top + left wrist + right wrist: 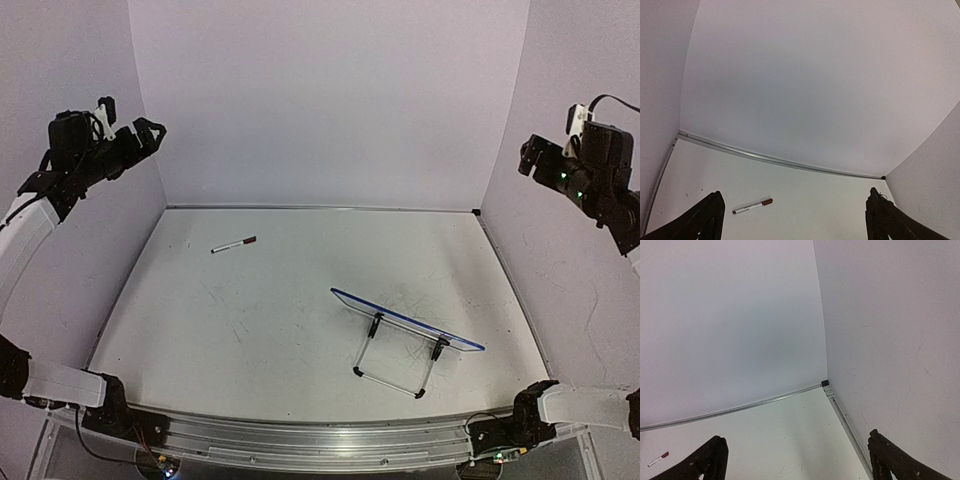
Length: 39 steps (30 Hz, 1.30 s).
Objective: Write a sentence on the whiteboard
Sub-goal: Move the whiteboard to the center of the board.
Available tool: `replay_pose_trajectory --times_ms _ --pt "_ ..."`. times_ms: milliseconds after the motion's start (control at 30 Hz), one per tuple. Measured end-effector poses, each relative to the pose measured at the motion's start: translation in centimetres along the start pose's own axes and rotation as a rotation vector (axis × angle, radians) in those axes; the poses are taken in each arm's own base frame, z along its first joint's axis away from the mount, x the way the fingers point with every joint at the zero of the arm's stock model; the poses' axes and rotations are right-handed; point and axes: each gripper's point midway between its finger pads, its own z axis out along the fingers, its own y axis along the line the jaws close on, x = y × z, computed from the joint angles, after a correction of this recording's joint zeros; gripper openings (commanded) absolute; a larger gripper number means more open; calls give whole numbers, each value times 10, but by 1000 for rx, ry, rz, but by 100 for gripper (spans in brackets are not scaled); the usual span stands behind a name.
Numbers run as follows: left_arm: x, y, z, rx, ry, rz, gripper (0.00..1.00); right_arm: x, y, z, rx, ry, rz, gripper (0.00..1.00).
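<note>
The whiteboard (pixel 408 320) stands right of centre on its wire stand (pixel 392 368). I see it nearly edge-on, a thin blue-rimmed strip with two black clips, so its face is hidden and no sentence shows. A white marker with a dark red cap (pixel 234 244) lies flat at the table's far left (pixel 752 205) (pixel 658 459). My left gripper (pixel 150 130) (pixel 795 196) hangs high by the left wall, open and empty. Over on the other side my right gripper (pixel 527 155) (pixel 796 438) is raised by the right wall, open and empty as well. Both are far from the marker and the board.
Pale walls close the table in on three sides. A metal rail (pixel 780 161) runs along the back edge to a black corner piece (pixel 825 383), and another rail (pixel 300 435) runs along the near edge between the arm bases. The tabletop (pixel 260 330) is scuffed.
</note>
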Motion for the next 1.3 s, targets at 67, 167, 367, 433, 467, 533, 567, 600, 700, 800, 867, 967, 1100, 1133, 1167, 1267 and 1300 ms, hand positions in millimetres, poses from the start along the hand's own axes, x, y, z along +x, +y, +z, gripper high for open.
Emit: replay_pose_trajectory --times_ms 67,167,367,433,467,533,567,600,700,800,867,967,1100,1133,1167,1267,1300 --pt "16 0 11 27 56 -30 98 2 2 2 -8 8 1 98" --pt "53 1 28 57 162 -76 97 7 10 6 -40 29 -5 98" --pt "191 -41 56 143 498 -85 94 21 30 11 -147 78 -19 98" --pt "247 -61 48 173 606 -49 95 23 36 11 -179 87 -24 98" --pt "271 -69 39 185 648 -32 96 25 38 11 -192 91 -26 98" --pt "314 -84 16 240 701 -18 95 26 42 10 -214 95 -28 98" --pt "332 -86 3 263 719 -25 94 26 43 9 -222 96 -28 98" --pt "351 -87 -11 281 741 -35 92 27 44 9 -230 97 -28 98" --pt "395 -89 -39 304 794 -40 87 30 45 7 -246 96 -29 98" --pt "426 -116 -56 375 820 21 82 36 47 7 -263 107 -32 98" --pt "444 -141 -69 455 821 72 77 39 50 9 -272 118 -35 98" --pt "467 -167 -85 547 802 157 74 43 53 11 -287 131 -37 98" --pt "495 -184 -91 593 789 259 75 45 56 11 -302 139 -37 98" --pt "501 -185 -88 588 786 270 76 45 56 10 -305 139 -37 98" --pt "505 -186 -86 580 783 279 78 45 56 10 -307 139 -37 98" --pt "518 -186 -77 542 761 306 86 47 55 7 -312 138 -34 98" --pt "522 -188 -74 530 749 317 89 47 55 5 -316 139 -32 98"
